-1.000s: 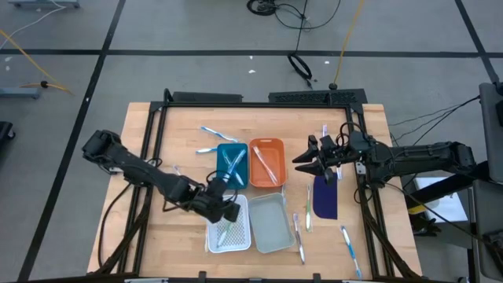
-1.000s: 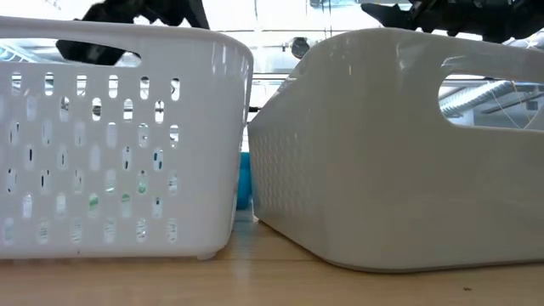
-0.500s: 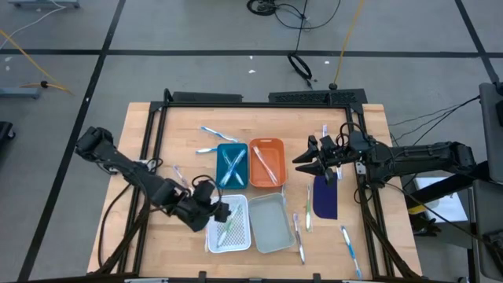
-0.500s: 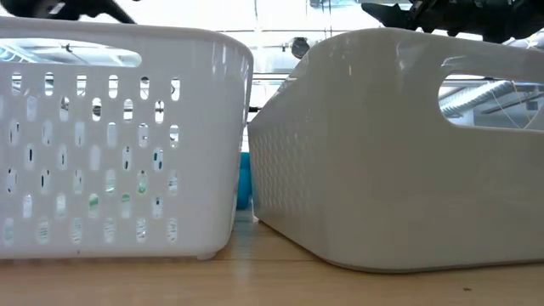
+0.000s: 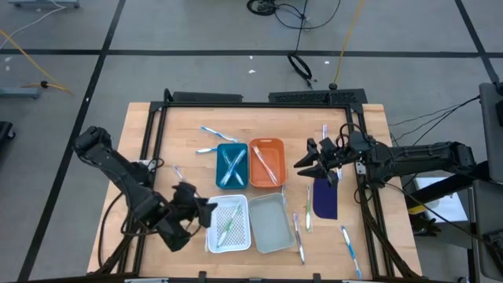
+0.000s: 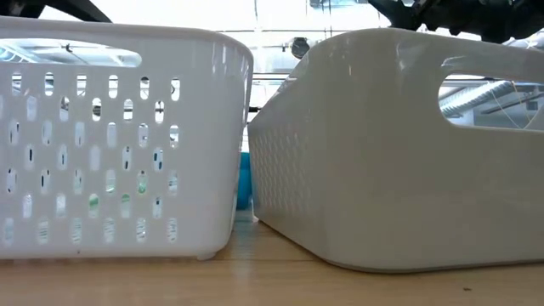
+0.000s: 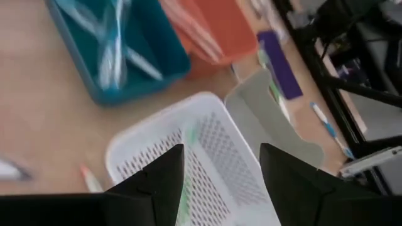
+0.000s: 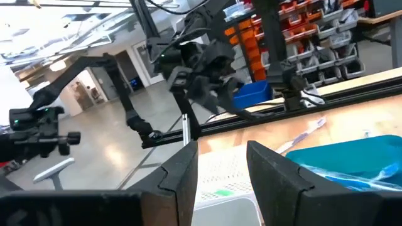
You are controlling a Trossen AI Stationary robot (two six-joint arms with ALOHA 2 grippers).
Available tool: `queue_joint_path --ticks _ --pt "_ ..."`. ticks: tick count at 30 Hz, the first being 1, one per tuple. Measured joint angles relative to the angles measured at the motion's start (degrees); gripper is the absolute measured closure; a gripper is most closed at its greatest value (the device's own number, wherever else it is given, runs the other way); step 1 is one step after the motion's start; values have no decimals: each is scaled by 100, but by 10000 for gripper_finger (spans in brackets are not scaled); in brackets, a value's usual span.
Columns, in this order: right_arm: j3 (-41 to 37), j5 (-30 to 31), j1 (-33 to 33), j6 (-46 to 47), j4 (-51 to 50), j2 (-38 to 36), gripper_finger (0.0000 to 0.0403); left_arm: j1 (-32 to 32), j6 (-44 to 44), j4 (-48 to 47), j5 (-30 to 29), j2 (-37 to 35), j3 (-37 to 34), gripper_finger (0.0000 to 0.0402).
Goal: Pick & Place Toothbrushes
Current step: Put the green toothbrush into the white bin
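While several toothbrushes (image 5: pixel 299 230) lie loose on the table (image 5: pixel 141 141), sorting is part done.
Teal tray (image 5: pixel 231 166), orange tray (image 5: pixel 266 163) and white basket (image 5: pixel 228 222) hold brushes; left gripper (image 5: pixel 206 208) and right gripper (image 5: pixel 302 166) hang with fingers spread, grasping nothing.

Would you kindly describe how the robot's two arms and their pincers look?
Both arms are dark, nearly black, built of jointed tubular segments. The left pincer and right pincer each end in two flat, wedge-shaped black fingers. Black cables trail off near the right arm's base.

Left end effector (image 5: pixel 206 207) raised, fingers parted, empty; right end effector (image 5: pixel 302 167) raised, fingers parted.
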Motion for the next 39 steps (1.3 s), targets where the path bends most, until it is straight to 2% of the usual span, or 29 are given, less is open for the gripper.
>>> queue_joint_path --ticks 3,8,15,22,25,31,34,39 --pt "0 4 35 17 4 0 275 -78 81 -413 -388 -222 -11 195" --pt "0 56 262 -93 134 2 275 -28 1069 -543 -413 -721 -9 195" --pt "2 941 825 -269 298 -1 275 218 2365 -408 -335 -1489 -162 195" --pt "18 2016 1422 -423 132 2 275 448 3423 725 -19 -2335 -1145 195" --pt "285 2501 1684 -408 -577 2 275 535 3743 1032 67 -2733 -1600 195" --pt "1278 3562 2162 -395 -2736 143 275 717 4475 1116 85 -3549 -2091 195" --pt "1638 3786 2339 -153 -3418 324 275 818 4794 1217 133 -3936 -2262 195" --pt "2031 3789 2488 599 -4534 690 275 1044 5500 1761 432 -4490 -2643 195"
